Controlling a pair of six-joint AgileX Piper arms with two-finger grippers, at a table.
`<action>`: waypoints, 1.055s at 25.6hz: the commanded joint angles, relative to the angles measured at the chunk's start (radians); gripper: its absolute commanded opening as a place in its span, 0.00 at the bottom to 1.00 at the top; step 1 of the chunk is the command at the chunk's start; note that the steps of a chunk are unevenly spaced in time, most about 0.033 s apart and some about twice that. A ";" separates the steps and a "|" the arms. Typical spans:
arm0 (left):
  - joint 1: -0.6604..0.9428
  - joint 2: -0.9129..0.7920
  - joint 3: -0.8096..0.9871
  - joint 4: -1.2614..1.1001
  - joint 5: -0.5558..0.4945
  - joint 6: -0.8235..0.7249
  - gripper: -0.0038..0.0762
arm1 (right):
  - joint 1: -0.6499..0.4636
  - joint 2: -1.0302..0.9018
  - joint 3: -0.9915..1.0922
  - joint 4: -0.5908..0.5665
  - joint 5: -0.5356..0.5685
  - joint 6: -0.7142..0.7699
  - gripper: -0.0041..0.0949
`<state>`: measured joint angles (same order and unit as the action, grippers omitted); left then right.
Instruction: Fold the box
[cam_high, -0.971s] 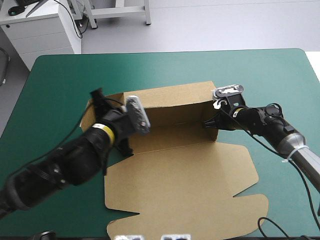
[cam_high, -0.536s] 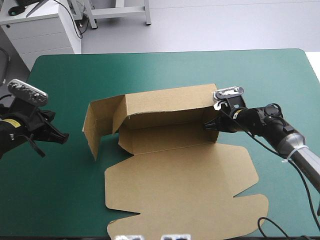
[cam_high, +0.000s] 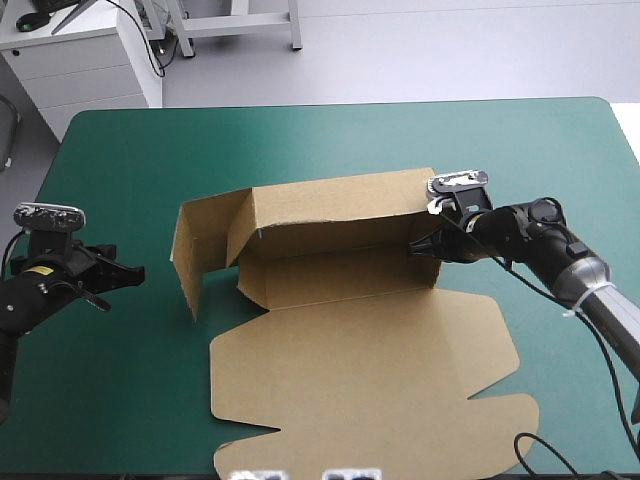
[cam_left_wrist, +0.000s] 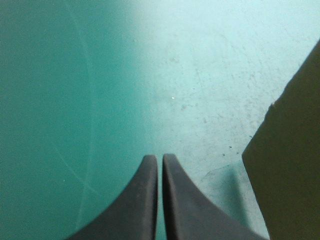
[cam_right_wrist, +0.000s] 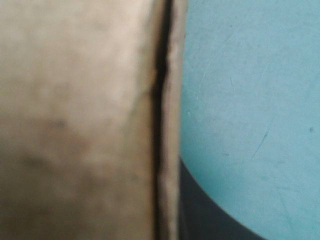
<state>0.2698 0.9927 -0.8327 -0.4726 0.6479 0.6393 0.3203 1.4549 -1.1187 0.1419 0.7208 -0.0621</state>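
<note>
The table (cam_high: 330, 135), under its teal-green cover, carries the brown box (cam_high: 350, 360) at its middle. The box is a half-raised sheet. Its broad lid panel (cam_high: 370, 390) lies flat on the near side, and its rear wall (cam_high: 340, 205) stands upright along the far side. The end flap (cam_high: 195, 255) at the box's left end stands on edge, swung outward.

The right gripper (cam_high: 420, 247) sits at the right end of the rear wall and is clamped on the board there. In the right wrist view the box's edge (cam_right_wrist: 167, 125) runs straight up from between the fingers. One black finger (cam_right_wrist: 210, 215) shows on the outer side of that edge, against the cover. This grip sits in the same spot as in the earlier frames.

The left gripper (cam_high: 122, 272) is what differs. Earlier it was over the box's left end, by the end flap. Just before now it had pulled well away to the left of the box. Now it sits lower and a little nearer the box, but apart from it, with its tips pointing toward the end flap. Its fingers (cam_left_wrist: 147, 200) are pressed together with nothing between them. The left wrist view shows them over bare cover, with a corner of the box (cam_left_wrist: 295, 160) ahead and to one side.
</note>
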 joint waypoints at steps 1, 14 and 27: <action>-0.025 -0.012 -0.026 -0.017 -0.065 0.007 0.06 | -0.001 -0.026 -0.086 -0.001 0.212 0.021 0.03; -0.190 -0.011 -0.026 0.269 -0.078 -0.154 0.06 | 0.001 -0.254 -0.123 0.099 0.528 0.062 0.03; -0.190 -0.011 -0.026 0.485 -0.104 -0.417 0.07 | 0.001 -0.263 -0.036 0.082 0.528 0.044 0.03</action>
<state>0.0855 0.9927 -0.8315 0.0000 0.6134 0.2456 0.3203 1.2210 -1.1576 0.1695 1.1931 0.0000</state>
